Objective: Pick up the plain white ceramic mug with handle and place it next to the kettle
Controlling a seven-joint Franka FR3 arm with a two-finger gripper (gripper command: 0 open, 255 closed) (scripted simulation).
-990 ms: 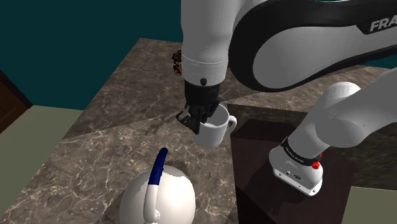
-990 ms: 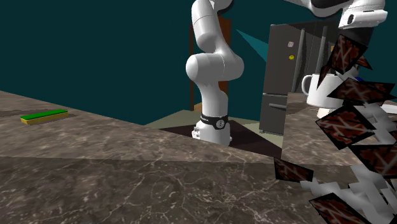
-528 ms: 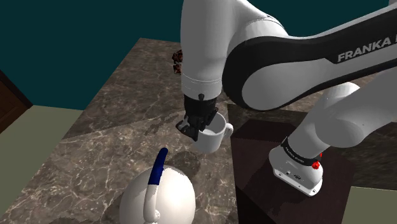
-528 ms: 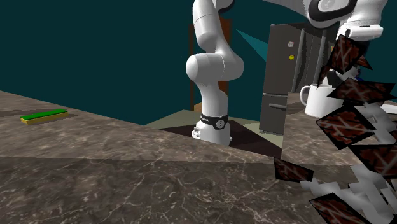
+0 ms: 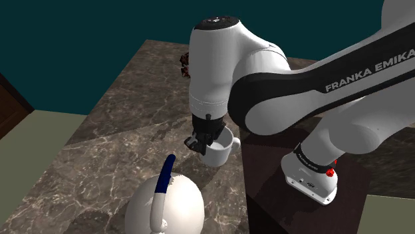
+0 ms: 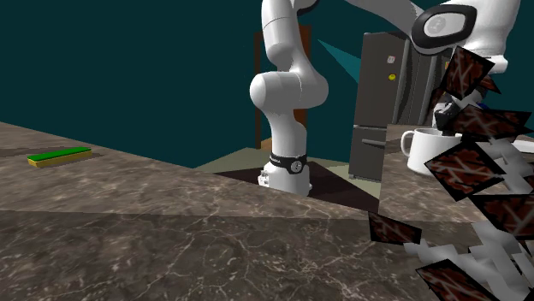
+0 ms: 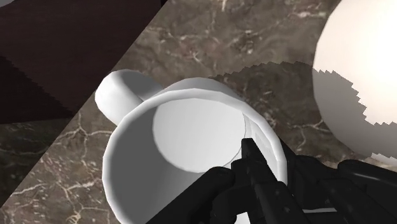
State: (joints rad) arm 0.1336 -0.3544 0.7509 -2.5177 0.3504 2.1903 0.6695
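1. Shoulder view: a dark marbled countertop (image 5: 113, 133) is running out under a teal wall. The black gripper (image 5: 201, 142) is pointing down and pinching the rim of the white mug (image 5: 225, 151). The mug is standing upright at the counter's edge, right beside the dark stand (image 5: 279, 193). Honestly can't tell if its base is actually touching the counter. A round white kettle (image 5: 174, 209) with a blue handle is sitting near the mug, with a gap between them.
2. Second exterior view: the same countertop (image 6: 214, 248) is taking up the foreground. The mug (image 6: 422, 147) is showing at this view's right with its handle pointing to this view's left. It's partly hidden behind some jagged brown-patterned shards (image 6: 471, 162). A green-and-yellow sponge (image 6: 58, 156) is lying well apart from it, over on this view's left. A grey fridge (image 6: 385, 94) is standing in the background.
3. Wrist view: we're looking straight down into the empty mug (image 7: 184, 137). The gripper (image 7: 270, 167) is clamping its wall, one finger (image 7: 249, 159) inside and the other outside. The kettle (image 7: 362, 63) is sitting close by, not touching.
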